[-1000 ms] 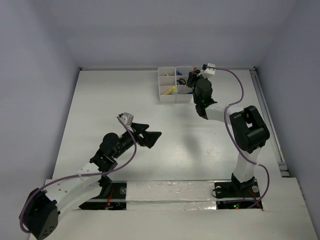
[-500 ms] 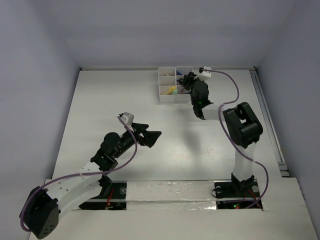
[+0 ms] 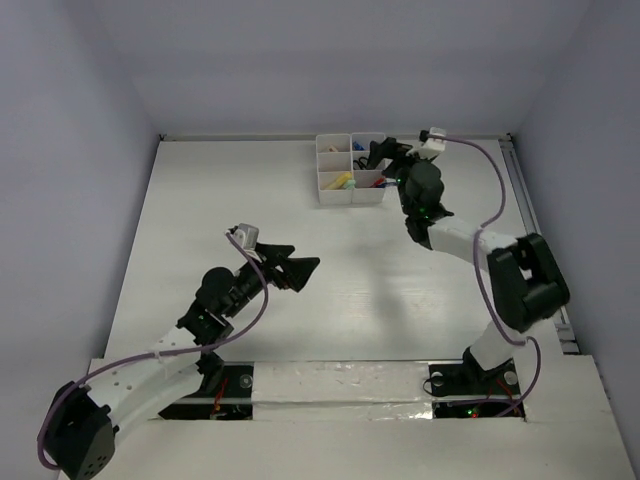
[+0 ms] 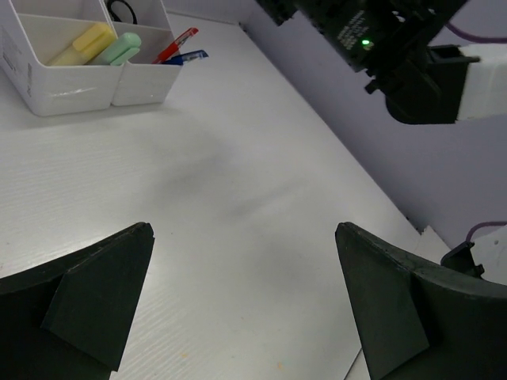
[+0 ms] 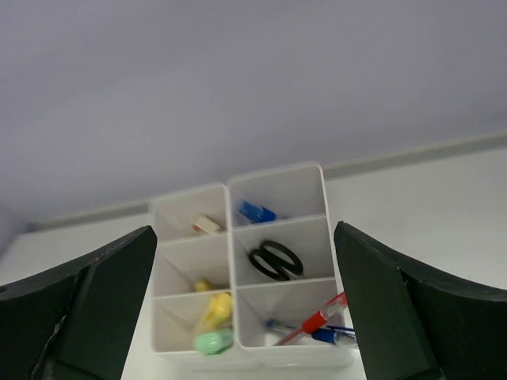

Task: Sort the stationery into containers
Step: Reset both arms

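The white six-compartment tray (image 3: 334, 195) stands at the table's far middle. In the right wrist view the tray (image 5: 231, 237) holds a red pen (image 5: 321, 318) and a blue pen (image 5: 333, 336) in the near right cell, black scissors (image 5: 275, 260) in the middle right, and a small blue item (image 5: 255, 212) in the far right. A yellow marker (image 5: 215, 309) and a pale-green marker (image 5: 212, 341) lie in the near left cell, an eraser (image 5: 206, 224) in the far left. My right gripper (image 3: 385, 153) hovers open just right of the tray, empty. My left gripper (image 3: 300, 268) is open over bare table, far from the tray.
A rail (image 3: 530, 230) runs along the table's right edge. Pale walls close in the table on the left, far and right sides. The right arm (image 4: 412, 55) hangs above the table in the left wrist view, to the right of the tray (image 4: 71, 87).
My right gripper has gone from nearly shut to wide open and drawn back to the right of the tray's near right cell. The left arm has barely moved.
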